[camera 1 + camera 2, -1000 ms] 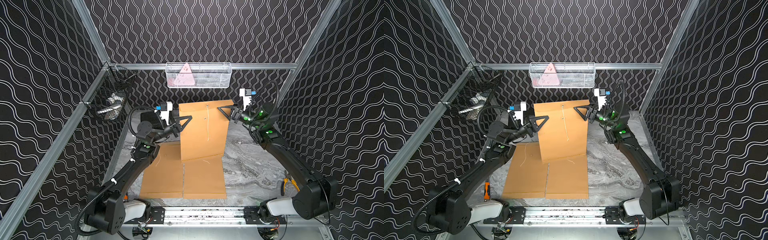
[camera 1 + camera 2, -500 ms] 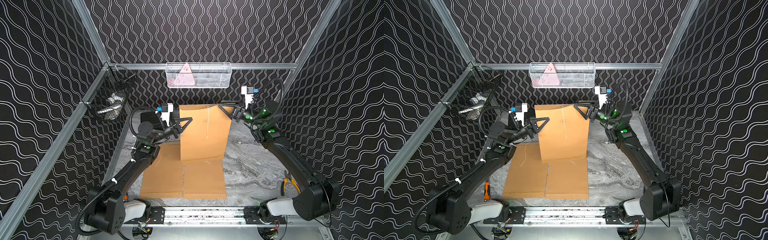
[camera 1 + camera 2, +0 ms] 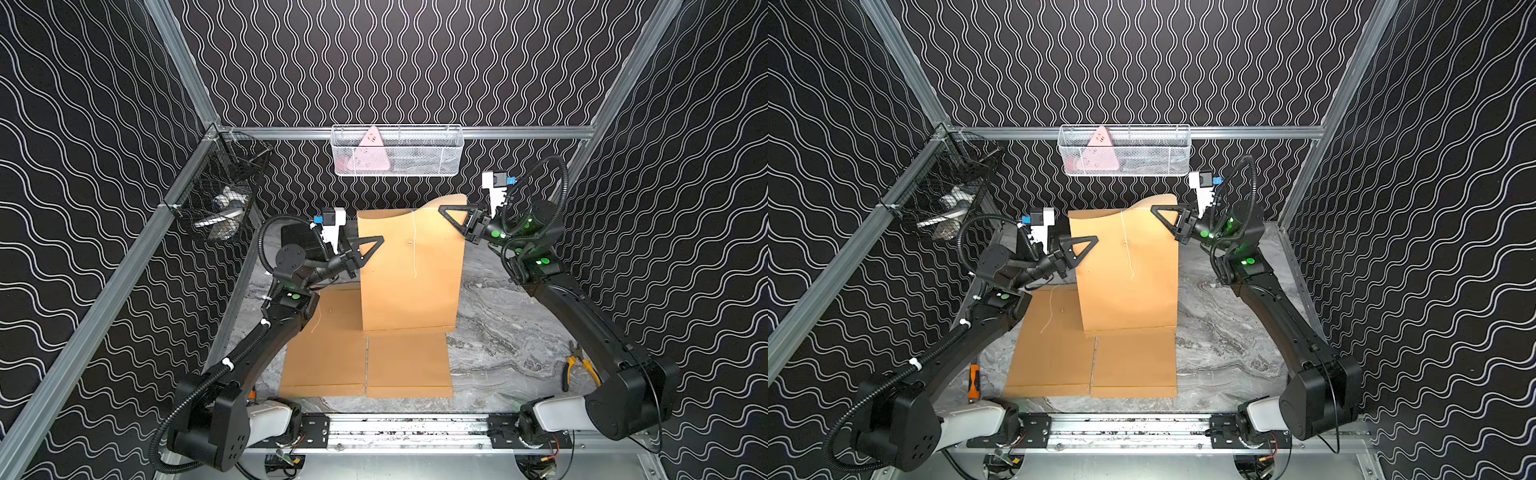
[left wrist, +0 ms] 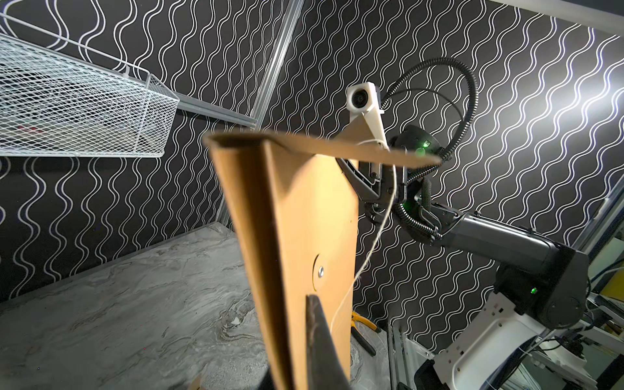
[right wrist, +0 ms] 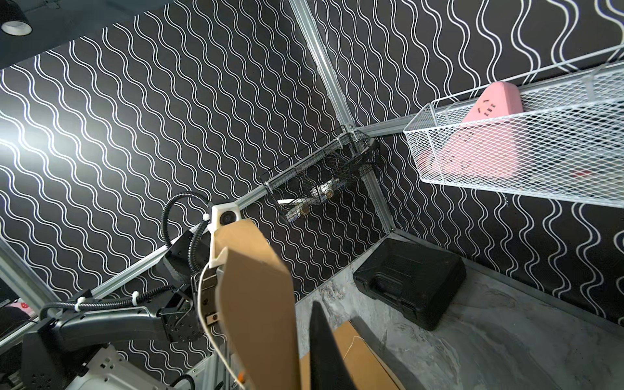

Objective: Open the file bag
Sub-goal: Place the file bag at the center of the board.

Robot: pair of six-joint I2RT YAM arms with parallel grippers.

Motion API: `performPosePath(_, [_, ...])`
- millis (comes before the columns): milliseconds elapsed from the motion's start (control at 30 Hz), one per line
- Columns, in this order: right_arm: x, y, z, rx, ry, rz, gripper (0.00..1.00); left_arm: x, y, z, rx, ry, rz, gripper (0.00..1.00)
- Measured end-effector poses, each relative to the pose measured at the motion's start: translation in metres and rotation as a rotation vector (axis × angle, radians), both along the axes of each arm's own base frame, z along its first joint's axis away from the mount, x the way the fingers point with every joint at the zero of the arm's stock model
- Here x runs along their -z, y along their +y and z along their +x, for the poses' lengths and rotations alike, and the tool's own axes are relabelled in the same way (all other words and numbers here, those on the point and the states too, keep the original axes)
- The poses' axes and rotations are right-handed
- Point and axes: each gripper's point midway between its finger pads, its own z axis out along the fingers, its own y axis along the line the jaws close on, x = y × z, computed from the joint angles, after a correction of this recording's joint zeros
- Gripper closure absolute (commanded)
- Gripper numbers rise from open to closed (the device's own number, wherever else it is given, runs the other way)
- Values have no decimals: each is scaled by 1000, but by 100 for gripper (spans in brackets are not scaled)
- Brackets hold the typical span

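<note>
Both top views hang high at the front, above the rail [image 3: 415, 424], looking down and back over the whole counter [image 3: 490, 332], nearly the same picture twice. At wrist level, the left wrist camera [image 3: 333, 217] peers close along the file bag [image 4: 304, 219], edge-on, straight at the right wrist camera [image 4: 360, 98]. And that one stares right back! Both wrist views share the bag and the white basket [image 5: 574, 189].

I see the file bag [image 3: 411, 270] held upright above mid-worktop [image 3: 498, 324], with the left hand [image 3: 374, 243] at its 9 o'clock edge and the right hand [image 3: 446, 212] at its 1 o'clock corner. From it, flat bags [image 3: 324, 353] lie at 6, pliers [image 3: 575, 365] at 4, a case [image 3: 301, 239] at 10 and a basket [image 3: 397, 151] at 12.
</note>
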Motion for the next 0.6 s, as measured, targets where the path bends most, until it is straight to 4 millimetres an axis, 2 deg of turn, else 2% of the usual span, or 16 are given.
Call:
performPosePath(200, [0,1,-1,-8,0,-2,98,-2,1,-1,-5,-7,-4,69])
performPosePath(400, [4,1,-5,-18,9,-11,100,-14,1,3,-10,-25,-10,64])
performPosePath(600, [10,1,-10,-25,19,-31,100,-29,1,11,-17,-50,-21,63])
